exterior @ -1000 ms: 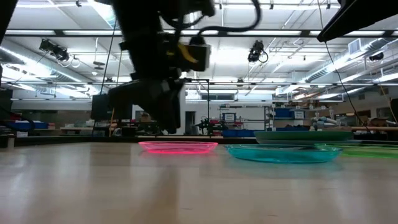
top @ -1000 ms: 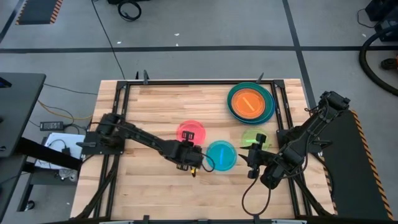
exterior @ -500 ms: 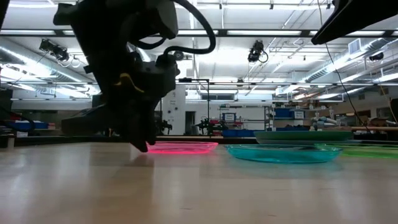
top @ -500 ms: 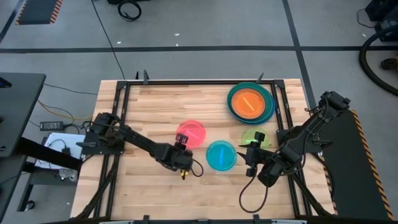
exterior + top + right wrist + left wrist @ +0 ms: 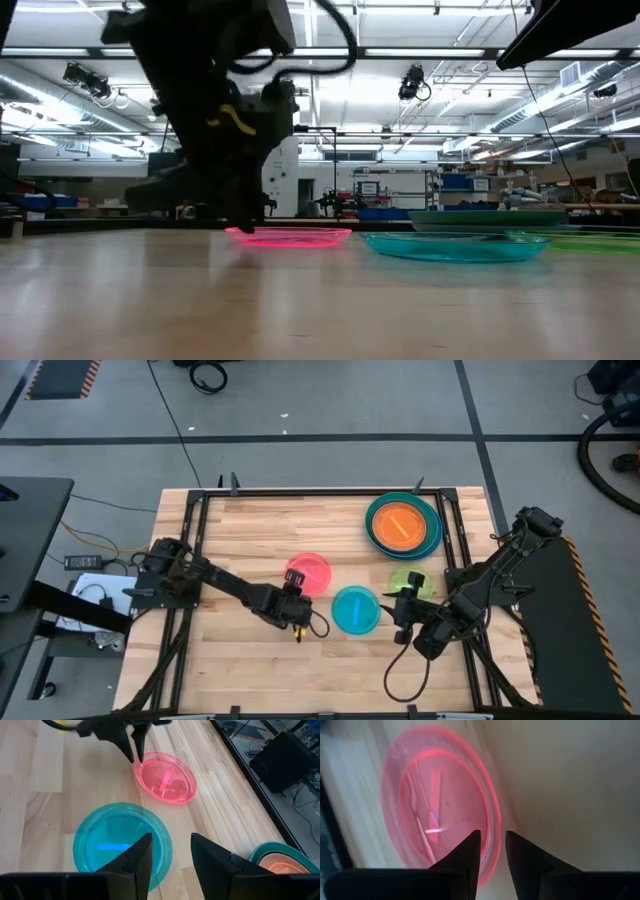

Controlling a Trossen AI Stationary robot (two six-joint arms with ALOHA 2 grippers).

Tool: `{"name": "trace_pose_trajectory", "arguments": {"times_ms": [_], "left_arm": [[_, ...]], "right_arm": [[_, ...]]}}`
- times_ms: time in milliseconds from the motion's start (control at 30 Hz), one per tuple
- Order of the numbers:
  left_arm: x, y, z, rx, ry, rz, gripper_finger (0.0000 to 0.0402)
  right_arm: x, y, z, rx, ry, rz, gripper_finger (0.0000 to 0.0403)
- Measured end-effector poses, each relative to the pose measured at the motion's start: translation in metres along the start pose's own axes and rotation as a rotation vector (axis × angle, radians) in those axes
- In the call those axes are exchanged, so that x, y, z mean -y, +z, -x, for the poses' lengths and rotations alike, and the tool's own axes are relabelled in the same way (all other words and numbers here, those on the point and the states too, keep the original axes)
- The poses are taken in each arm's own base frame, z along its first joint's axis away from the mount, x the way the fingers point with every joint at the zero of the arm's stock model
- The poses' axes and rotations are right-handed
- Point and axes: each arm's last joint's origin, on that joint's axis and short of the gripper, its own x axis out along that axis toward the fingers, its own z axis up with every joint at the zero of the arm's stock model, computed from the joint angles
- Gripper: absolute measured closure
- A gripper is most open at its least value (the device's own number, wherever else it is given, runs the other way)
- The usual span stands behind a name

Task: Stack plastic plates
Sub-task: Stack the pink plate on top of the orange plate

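Pink plate [image 5: 440, 800] rim lies between the left gripper's [image 5: 492, 851] parted fingers [image 5: 467, 852].

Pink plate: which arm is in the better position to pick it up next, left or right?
Left. The left gripper is at the rim of the pink plate, its open fingers astride the edge in the left wrist view. The right gripper sits beyond the cyan plate, farther away.
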Motion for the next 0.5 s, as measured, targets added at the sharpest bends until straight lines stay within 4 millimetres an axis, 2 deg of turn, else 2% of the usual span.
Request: {"name": "trace_pose_trajectory", "arguments": {"times_ms": [233,500], "left_arm": [[-0.01,-0.009,-0.013,-0.024,-0.057,-0.014,0.0316],[-0.009,-0.01,-0.015,-0.021,-0.065,-0.112,0.0392]], "right_arm": [[0.0,0.001,-0.001,-0.008,0.014,0.004,0.0259],[0.002,0.002,-0.005,-0.024,0.01,-0.005,0.0259]]}}
